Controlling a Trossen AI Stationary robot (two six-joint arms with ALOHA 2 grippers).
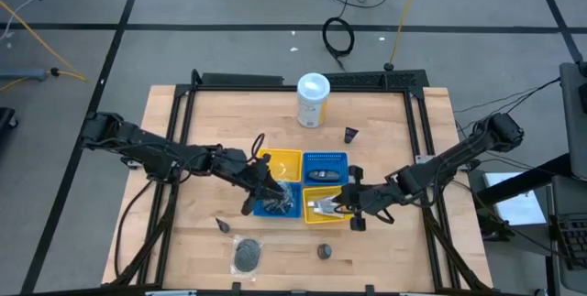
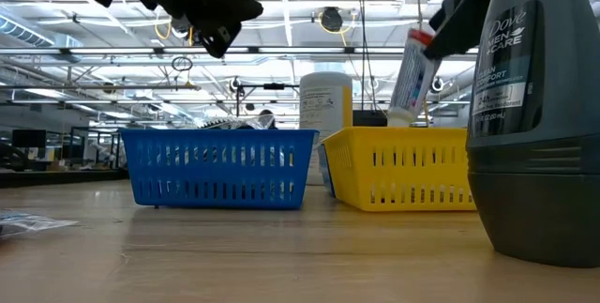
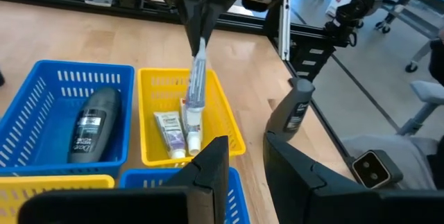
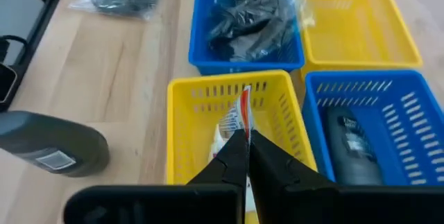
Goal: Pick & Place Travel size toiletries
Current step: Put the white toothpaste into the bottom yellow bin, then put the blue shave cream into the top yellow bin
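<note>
From the high view: four small trays in a square at the table's middle, the right gripper (image 1: 341, 203) over the near-right yellow tray (image 1: 327, 216), pale tubes faintly visible inside. Left gripper (image 1: 264, 191) over the near-left blue tray (image 1: 276, 207), above dark mesh puffs (image 1: 280, 201). Bare wood near, left and right of the trays, with a bagged puff (image 1: 247, 254) and a small dark piece (image 1: 324, 252) lying well apart on the near side. White canister (image 1: 313, 100) standing beyond the trays.

From the low view: a white tube (image 2: 411, 74) with a red upper end, tilted, held above the yellow tray's rim, clear of it.

From the left wrist view: the tube hanging cap-down over two more tubes (image 3: 172, 133) lying side by side on the tray floor; the left gripper's own fingers (image 3: 214, 171) parted and empty.

From the right wrist view: the right fingers (image 4: 229, 161) pinched tight on the tube, its red-marked end poking out beyond the tips, inside the tray walls.
</note>
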